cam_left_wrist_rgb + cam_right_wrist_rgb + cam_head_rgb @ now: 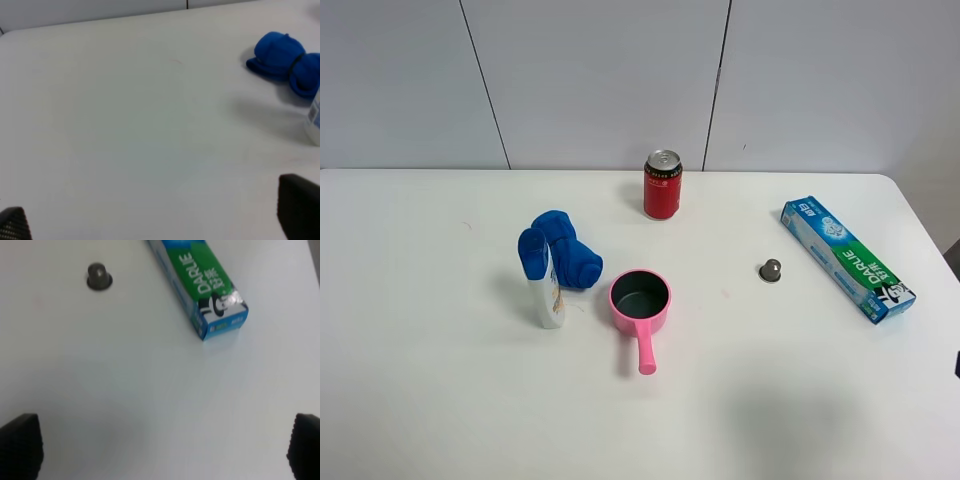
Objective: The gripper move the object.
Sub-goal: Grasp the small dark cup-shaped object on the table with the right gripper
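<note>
— Well, nothing had been done to the capsule point(770, 270) yet, by the look of it. It was seen sitting untouched on the white table point(440, 400), between the pink pot point(640, 300) and the Darlie toothpaste box point(847, 258), nearer the box but clear of it.

— And the grippers, how were they found?

— The right gripper point(162, 450) was held over bare table with its jaws spread wide and nothing between them. The capsule point(99, 276) was caught well ahead of its fingertips in the wrist view. The left gripper point(156, 215) was spread wide and empty too, well apart from the capsule, on the side where the blue fabric bundle point(282, 60) lay.

— So the whole job was judged to be left?

— Every bit of it: the approach, the closing of the jaws, the lift and the carry.

— Which way was the capsule pointed?

— Dome up, with the flared rim flat on the table, so its axis was taken as upright. From above it was seen as round, so no sideways heading could be given.
</note>
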{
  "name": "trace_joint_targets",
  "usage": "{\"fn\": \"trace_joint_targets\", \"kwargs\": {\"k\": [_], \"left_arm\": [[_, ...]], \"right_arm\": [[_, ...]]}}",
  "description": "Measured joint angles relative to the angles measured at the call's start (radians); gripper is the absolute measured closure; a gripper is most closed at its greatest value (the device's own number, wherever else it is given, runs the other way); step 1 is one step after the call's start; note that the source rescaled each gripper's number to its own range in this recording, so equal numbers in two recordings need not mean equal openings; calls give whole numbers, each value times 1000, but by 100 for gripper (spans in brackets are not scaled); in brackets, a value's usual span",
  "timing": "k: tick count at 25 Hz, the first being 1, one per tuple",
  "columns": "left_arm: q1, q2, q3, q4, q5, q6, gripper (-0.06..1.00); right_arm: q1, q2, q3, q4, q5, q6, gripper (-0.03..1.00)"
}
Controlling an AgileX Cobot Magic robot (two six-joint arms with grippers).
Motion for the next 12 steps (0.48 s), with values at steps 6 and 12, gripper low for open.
{"fn": "trace_joint_targets", "kwargs": {"k": [6,12], "left_arm": [[0,0,0,0,0,0,-6],[0,0,0,0,0,0,-6]], "right_arm": [[0,317,-1,0,-3,-11,-3],[0,520,-91,-4,-165,-125,-3]]}}
